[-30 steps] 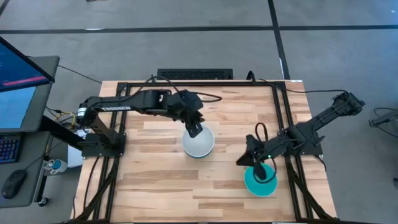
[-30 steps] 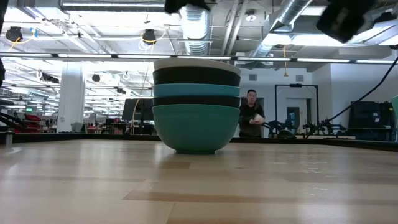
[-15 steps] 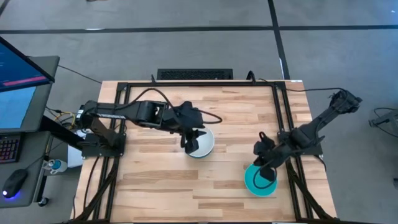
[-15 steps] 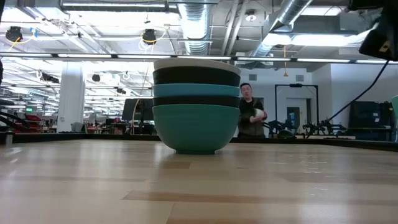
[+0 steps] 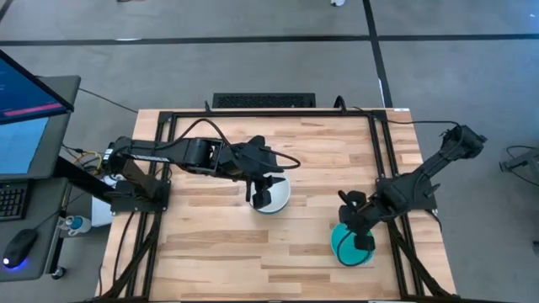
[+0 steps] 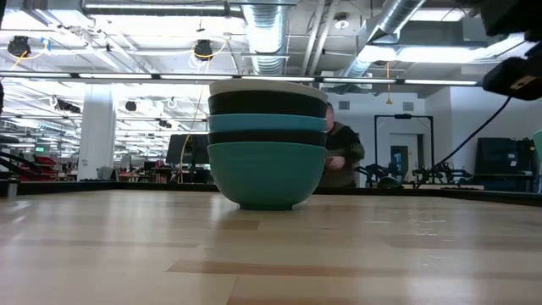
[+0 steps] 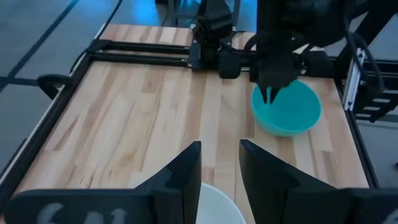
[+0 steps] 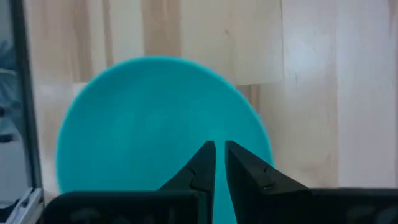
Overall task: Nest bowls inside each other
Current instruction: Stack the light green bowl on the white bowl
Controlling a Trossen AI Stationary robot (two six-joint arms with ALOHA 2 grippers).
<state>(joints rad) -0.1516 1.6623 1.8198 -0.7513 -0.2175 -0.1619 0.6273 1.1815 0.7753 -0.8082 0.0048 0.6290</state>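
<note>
Two dark robot arms reach over a pale wooden table (image 5: 210, 244) made of long planks, with a black metal frame (image 5: 253, 114) along its edges. Around the table is a grey floor, and a computer screen (image 5: 25, 109) stands off to one side. From table height you can see a big bright room behind, with pipes and lamps on the ceiling, and a person (image 6: 340, 157) partly hidden behind the bowls. Near the middle of the table stands a stack of smooth round bowls (image 6: 268, 140) set one inside another: a dark teal bowl at the bottom, then a black rim, a bright cyan one, another black one, and a white bowl (image 5: 271, 195) on top. The left gripper (image 5: 262, 190) hangs well above the white bowl, and its two dark fingers (image 7: 180, 180) are a little apart with nothing between them. A single bright cyan round bowl (image 5: 349, 246) sits alone near the right edge of the table, well apart from the stack. The right gripper (image 5: 360, 238) is right above this bowl, and its fingers (image 8: 202, 165) are almost together, holding nothing.
</note>
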